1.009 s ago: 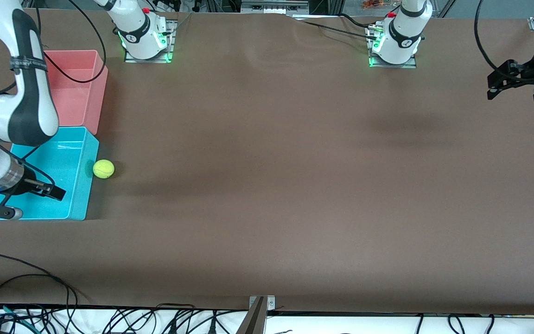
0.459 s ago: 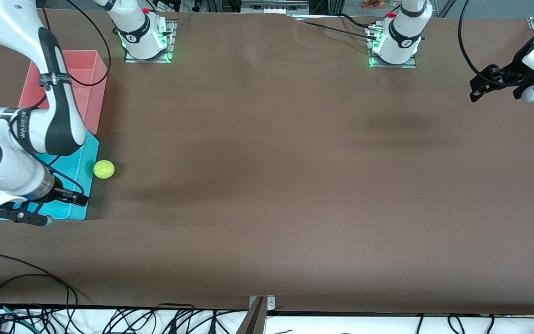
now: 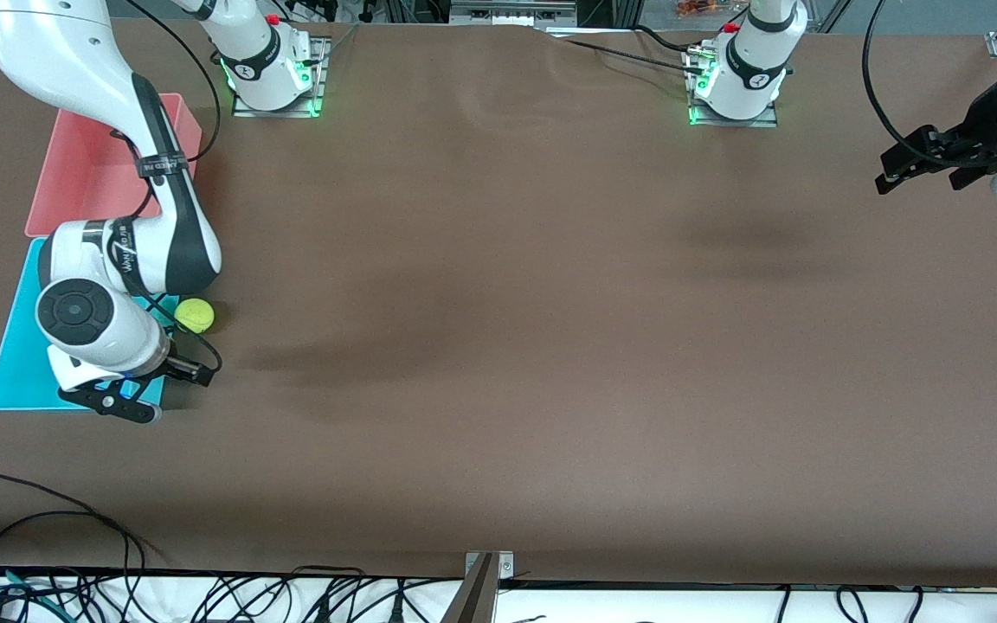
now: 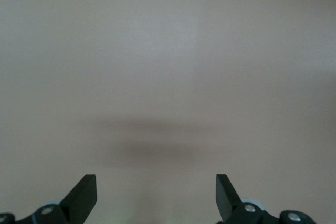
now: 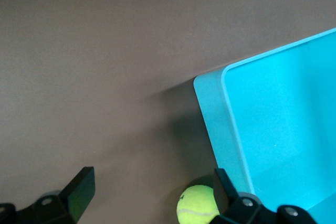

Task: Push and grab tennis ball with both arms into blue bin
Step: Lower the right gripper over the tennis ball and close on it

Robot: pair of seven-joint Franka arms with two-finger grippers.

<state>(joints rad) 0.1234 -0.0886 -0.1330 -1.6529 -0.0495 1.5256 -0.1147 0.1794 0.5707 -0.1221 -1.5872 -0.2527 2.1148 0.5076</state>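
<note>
While my right gripper hangs over the corner of the blue bin nearest the front camera and toward the table's middle, its two black fingers stand well apart and hold nothing; in the right wrist view the same gripper shows brown table and part of the tennis ball between its fingertips. Just beside one of those fingers, the tennis ball rests on the table, outside the bin and close against the bin's outer wall; whether ball and wall touch, I cannot tell. From the front, the tennis ball lies on the side of the blue bin toward the left arm's end of the table, and my right arm's white forearm covers much of the bin's floor. A pink bin sits against the blue one, farther from the front camera. My left gripper waits in the air over the table at the left arm's end, well apart from the ball and both bins. Its fingers are likewise spread wide and empty, and the left wrist view of this gripper shows only plain brown surface and a faint shadow beneath.
</note>
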